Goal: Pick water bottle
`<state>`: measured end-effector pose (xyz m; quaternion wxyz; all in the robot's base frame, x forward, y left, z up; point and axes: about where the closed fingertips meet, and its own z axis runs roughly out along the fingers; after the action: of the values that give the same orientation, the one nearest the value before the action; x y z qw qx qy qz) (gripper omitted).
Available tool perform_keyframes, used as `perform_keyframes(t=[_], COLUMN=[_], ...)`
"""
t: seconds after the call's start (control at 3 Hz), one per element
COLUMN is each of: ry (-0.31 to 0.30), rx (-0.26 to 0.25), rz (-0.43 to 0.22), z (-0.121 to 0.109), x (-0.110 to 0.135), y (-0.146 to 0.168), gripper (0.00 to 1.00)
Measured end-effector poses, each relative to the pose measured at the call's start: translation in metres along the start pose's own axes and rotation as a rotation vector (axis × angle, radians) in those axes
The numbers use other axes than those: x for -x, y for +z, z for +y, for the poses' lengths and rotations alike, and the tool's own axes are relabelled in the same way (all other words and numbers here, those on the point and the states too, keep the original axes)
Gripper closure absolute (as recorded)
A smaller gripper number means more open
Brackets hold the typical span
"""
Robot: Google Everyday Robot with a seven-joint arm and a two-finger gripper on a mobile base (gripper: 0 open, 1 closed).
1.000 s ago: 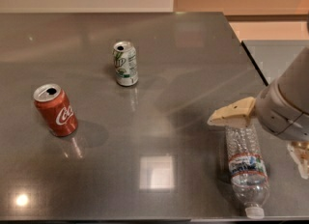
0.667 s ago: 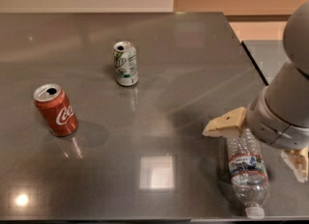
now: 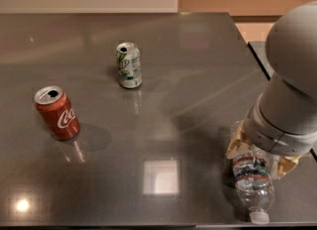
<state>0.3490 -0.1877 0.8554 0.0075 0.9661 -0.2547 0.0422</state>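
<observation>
The water bottle (image 3: 253,183) lies on its side at the front right of the grey table (image 3: 163,120), white cap toward the front edge, its red, white and blue label band showing. My gripper (image 3: 258,154) has come down over the bottle's upper end. One tan finger (image 3: 237,143) is on the bottle's left and the other on its right, so the jaws stand open astride it. The grey arm covers the bottle's far end.
A red cola can (image 3: 56,113) stands at the left. A white-and-green soda can (image 3: 129,65) stands upright in the middle toward the back. The table's right edge runs close by the arm, and its front edge is just below the bottle's cap.
The arm has come down over the bottle. The fingers, earlier above and beside it, now straddle its upper part. The bottle and cans have not moved.
</observation>
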Motion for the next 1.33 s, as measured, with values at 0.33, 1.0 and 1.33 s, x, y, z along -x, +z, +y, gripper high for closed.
perform_keyframes(t=[0.33, 1.0, 1.33], ry=[0.024, 0.078, 0.14], rx=[-0.001, -0.054, -0.122], rz=[0.004, 0.006, -0.002], z=[-0.003, -0.025, -0.055], x=[-0.001, -0.007, -0.018], y=[-0.014, -0.069, -0.111], gripper=[0.64, 1.0, 1.0])
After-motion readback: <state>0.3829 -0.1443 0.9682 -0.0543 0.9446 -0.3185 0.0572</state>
